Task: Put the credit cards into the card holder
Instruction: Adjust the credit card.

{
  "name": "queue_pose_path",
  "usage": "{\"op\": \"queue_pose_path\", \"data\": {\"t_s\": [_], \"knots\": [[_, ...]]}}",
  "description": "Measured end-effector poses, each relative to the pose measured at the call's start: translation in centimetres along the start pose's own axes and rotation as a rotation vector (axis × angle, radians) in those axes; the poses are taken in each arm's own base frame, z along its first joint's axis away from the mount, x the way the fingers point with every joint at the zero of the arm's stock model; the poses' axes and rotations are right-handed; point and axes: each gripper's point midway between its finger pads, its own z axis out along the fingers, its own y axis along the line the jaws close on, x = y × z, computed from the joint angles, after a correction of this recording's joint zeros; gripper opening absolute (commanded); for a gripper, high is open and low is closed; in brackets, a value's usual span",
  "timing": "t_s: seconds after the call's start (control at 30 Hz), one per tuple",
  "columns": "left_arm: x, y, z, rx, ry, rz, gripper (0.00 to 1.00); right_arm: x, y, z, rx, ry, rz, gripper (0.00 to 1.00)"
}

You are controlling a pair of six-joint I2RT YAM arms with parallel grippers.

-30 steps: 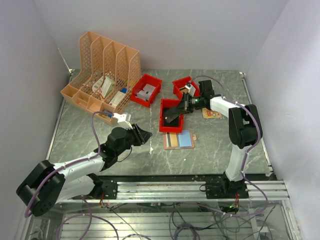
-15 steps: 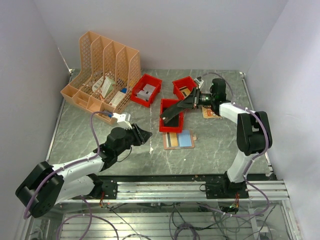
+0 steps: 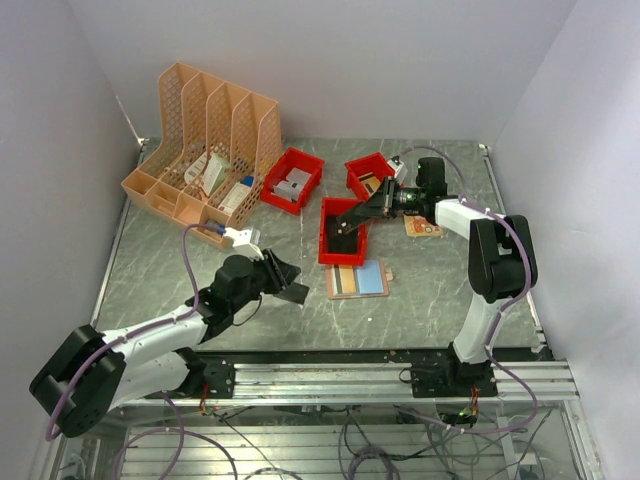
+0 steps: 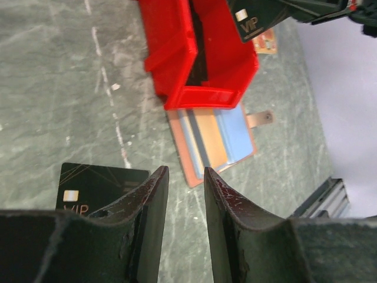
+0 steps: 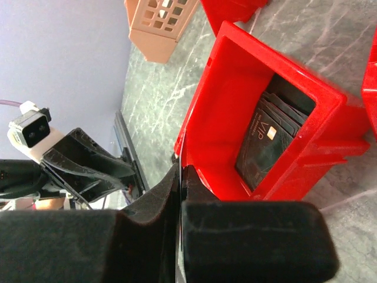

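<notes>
Regrip is what changed: my right fingers (image 5: 253,236) parted briefly and now pinch a black VIP credit card (image 4: 250,22) over the red plastic bin (image 4: 203,97), ready for the open salmon-pink card holder (image 4: 212,141) lying just below them, ahead of my spread, empty left fingers (image 4: 147,224).

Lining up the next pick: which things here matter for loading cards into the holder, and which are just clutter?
Job: card holder, held VIP card, loose VIP card, red bin of cards.
Clutter: orange file rack, two far red bins.
</notes>
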Motion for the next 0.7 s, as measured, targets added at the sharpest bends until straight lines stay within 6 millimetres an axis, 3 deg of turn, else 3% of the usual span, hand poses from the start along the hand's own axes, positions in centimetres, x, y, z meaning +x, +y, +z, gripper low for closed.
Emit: {"op": "queue_pose_path", "data": {"t_s": [0.17, 0.5, 0.7], "knots": [[0.3, 1.6, -0.4, -0.09, 0.027, 0.048, 0.42, 0.3, -0.4, 0.0, 0.014, 0.007, -0.009, 0.0], [0.0, 2.4, -1.1, -0.148, 0.046, 0.086, 0.45, 0.4, -0.3, -0.1, 0.011, 0.011, -0.014, 0.0], [-0.3, 1.2, -1.0, -0.098, 0.036, 0.06, 0.5, 0.4, -0.1, -0.1, 0.001, 0.014, -0.011, 0.0]]}}
